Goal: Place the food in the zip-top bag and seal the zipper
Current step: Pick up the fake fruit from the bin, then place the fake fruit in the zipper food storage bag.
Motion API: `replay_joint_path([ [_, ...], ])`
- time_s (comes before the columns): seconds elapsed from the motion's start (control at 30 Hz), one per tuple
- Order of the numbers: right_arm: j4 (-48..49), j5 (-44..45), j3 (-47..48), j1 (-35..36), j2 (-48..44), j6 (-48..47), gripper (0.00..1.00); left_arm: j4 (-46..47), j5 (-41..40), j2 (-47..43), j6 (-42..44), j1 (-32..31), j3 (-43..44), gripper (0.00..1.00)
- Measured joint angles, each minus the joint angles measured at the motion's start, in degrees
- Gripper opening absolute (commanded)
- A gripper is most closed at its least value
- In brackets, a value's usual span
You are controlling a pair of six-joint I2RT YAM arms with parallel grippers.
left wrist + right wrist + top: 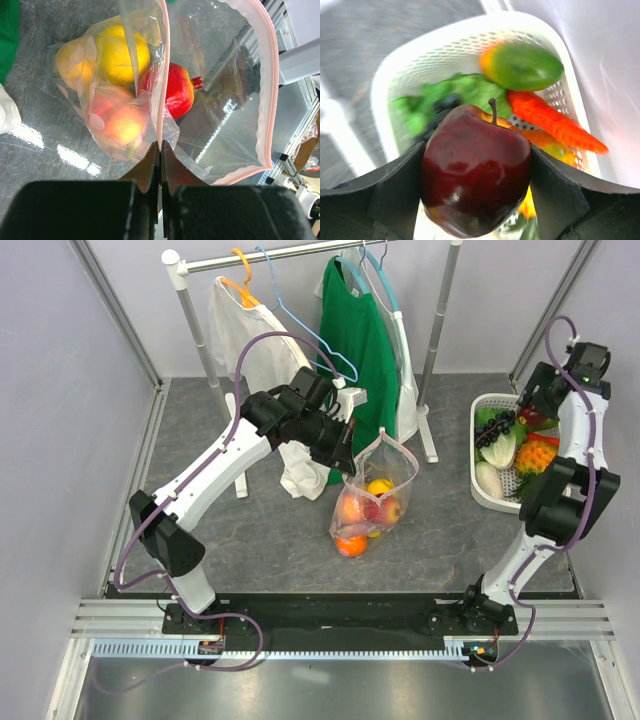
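Observation:
The clear zip-top bag (375, 495) with pink dots stands open mid-table, holding several fruits: yellow (122, 52), peach (122, 122), red pomegranate (177, 92) and orange (351, 545). My left gripper (160, 147) is shut on the bag's pink zipper strip (161, 75) and holds its mouth up; it also shows in the top view (345, 455). My right gripper (476, 165) is shut on a dark red apple (475, 172) above the white basket (420, 60) at the right. The apple shows in the top view (532, 416).
The basket (478, 465) holds purple grapes (497, 425), a green leafy vegetable, a carrot (555, 122), a mango (522, 65) and an orange-yellow item (537, 455). A clothes rack (300, 252) with a white garment and a green garment (360, 340) stands behind the bag.

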Motion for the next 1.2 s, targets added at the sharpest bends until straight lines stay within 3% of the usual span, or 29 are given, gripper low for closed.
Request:
replay_joint_path([
  [0.17,-3.17,-8.66,0.00,0.00,-10.56,-3.17,0.29,0.00,0.00,0.00,0.02,0.00,-0.04,0.02],
  [0.47,-16.15,-30.36,0.00,1.53,-25.24,-17.68,0.26,0.13,-0.02,-0.20,0.04,0.00,-2.29,0.02],
  [0.7,-24.81,-39.50,-5.53,17.05,-34.32,-27.19,0.25,0.17,-0.02,-0.44,0.37,0.00,-3.08,0.02],
  [0.87,-21.81,-41.88,-12.68,26.45,-40.81,-24.13,0.25,0.31,0.00,-0.92,0.94,0.00,-3.41,0.02],
  [1.07,-7.76,-41.66,-20.00,36.39,-43.93,-12.41,0.24,0.46,0.00,-1.38,1.29,0.00,-3.61,0.02],
  [1.2,0.00,-36.52,-24.26,44.39,-44.19,-7.37,0.26,0.57,0.07,-1.62,1.33,0.00,-3.61,0.02],
])
